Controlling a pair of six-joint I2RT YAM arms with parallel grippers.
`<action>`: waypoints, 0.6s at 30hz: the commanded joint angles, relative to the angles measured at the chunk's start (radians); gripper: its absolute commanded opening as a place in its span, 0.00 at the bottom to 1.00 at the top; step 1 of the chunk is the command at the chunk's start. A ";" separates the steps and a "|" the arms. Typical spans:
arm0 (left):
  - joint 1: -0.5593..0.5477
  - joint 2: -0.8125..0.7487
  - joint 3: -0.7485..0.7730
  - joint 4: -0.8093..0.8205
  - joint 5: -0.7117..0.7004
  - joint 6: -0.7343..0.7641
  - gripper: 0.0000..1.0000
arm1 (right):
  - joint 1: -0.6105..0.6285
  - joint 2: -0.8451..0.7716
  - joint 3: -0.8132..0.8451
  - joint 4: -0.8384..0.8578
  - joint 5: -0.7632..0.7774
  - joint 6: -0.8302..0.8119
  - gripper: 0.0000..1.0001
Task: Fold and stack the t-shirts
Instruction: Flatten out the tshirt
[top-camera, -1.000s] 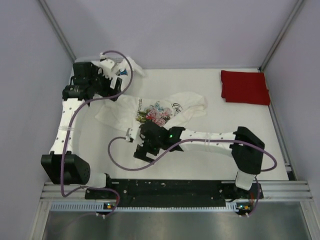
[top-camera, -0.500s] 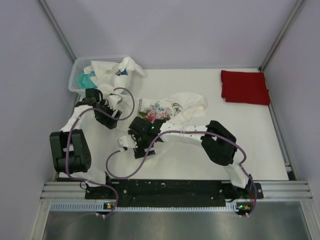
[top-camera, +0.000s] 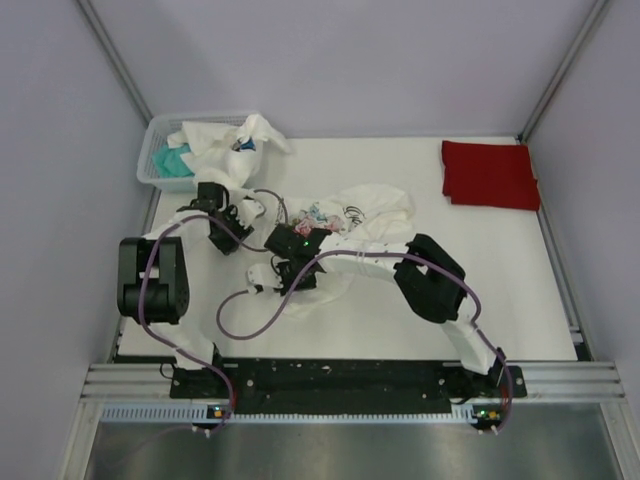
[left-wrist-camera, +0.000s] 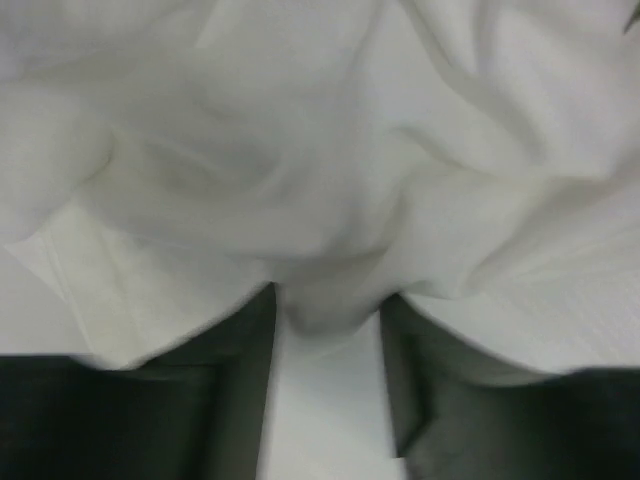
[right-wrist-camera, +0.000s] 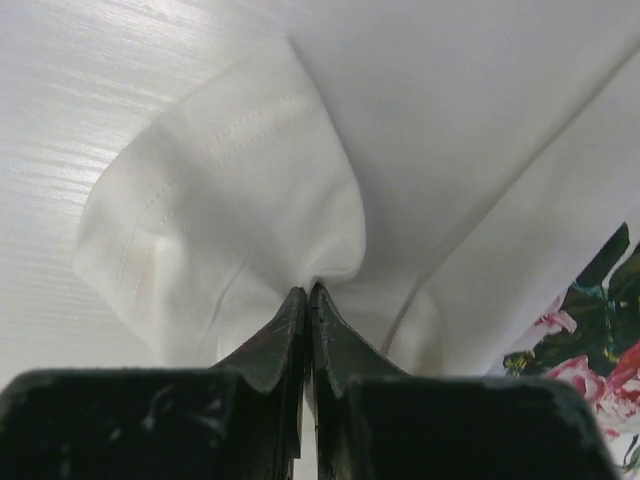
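**White rose-print t-shirt** (top-camera: 368, 208): lies crumpled, unfolded, in the middle of the table (top-camera: 470, 250); soft white cloth in loose folds, with a pink-and-green rose print (right-wrist-camera: 592, 372) on its front.

**Right gripper** (right-wrist-camera: 308, 292): fingers pressed fully together, pinching a stitched hem of this shirt just beside the print.

**Left gripper** (left-wrist-camera: 330, 300): jaws stand apart at the shirt's left edge, with a soft bulge of white cloth between the fingertips, not clamped.

**Red t-shirt** (top-camera: 490, 173): folded flat into a rectangle at the table's far right corner, well apart from the white one.

**Basket** (top-camera: 148, 162): white plastic, at the far left corner; holds white (top-camera: 215, 138) and teal (top-camera: 170, 160) tees, the white one spilling over its rim.

**Surroundings:** a white tabletop, plain pale-lavender walls (top-camera: 350, 60) on three sides, and a metal rail (top-camera: 340, 375) along the near edge.
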 joint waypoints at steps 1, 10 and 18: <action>-0.010 0.012 -0.024 0.065 -0.029 0.010 0.23 | -0.043 -0.147 0.015 -0.023 -0.006 0.124 0.00; -0.008 -0.292 0.086 -0.115 0.011 -0.096 0.00 | -0.193 -0.741 -0.205 0.126 0.091 0.400 0.00; -0.008 -0.599 0.338 -0.352 0.164 -0.156 0.00 | -0.256 -1.152 -0.170 0.123 0.356 0.538 0.00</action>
